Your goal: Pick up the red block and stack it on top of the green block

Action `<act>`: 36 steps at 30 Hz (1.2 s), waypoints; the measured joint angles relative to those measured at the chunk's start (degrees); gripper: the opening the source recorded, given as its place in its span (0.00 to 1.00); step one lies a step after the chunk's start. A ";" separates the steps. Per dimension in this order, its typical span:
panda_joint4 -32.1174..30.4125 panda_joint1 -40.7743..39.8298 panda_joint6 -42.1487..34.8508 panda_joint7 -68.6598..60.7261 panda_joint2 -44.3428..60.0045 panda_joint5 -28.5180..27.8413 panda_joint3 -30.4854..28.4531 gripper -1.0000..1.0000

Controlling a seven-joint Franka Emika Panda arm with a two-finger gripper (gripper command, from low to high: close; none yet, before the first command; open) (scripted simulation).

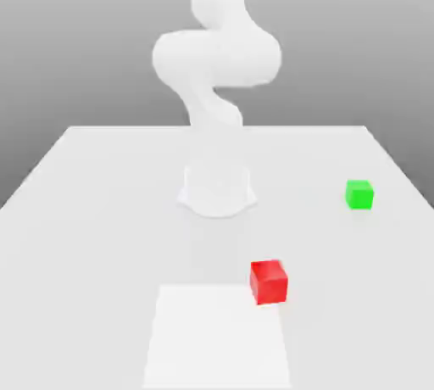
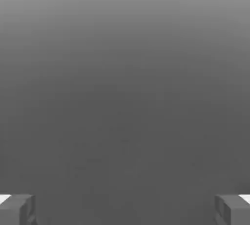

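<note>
**Looking over the table: both blocks apart, claw wide and holding nothing**

Looking through the exterior view, you see the white arm [image 1: 216, 66] rising from its round base [image 1: 217, 189] at the middle of the pale table [image 1: 85, 210], its upper links bending above and running out of the frame. The red block [image 1: 269, 281] sits on the table in front of the base, a little toward the exterior view's right, touching the far right corner of a brighter white square patch [image 1: 216, 337] marked on the surface. The green block [image 1: 359, 194] sits well apart from it, farther back and near the table's edge on the exterior view's right. Neither block touches the arm, and both rest flat on the table.

In the hand view, you face a plain grey backdrop. The gripper [image 2: 125, 209] shows its two grey fingertips [image 2: 17, 209] at opposite edges, spread far apart with nothing between them.
</note>
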 joint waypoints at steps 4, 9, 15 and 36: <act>-7.10 1.84 5.46 -0.28 6.86 1.31 0.72 0.50; -15.97 4.07 12.16 -0.32 15.35 2.52 2.29 0.50; -27.66 6.60 21.17 0.53 26.97 2.89 5.14 0.50; -31.81 9.88 33.70 4.26 43.26 -1.34 3.85 0.00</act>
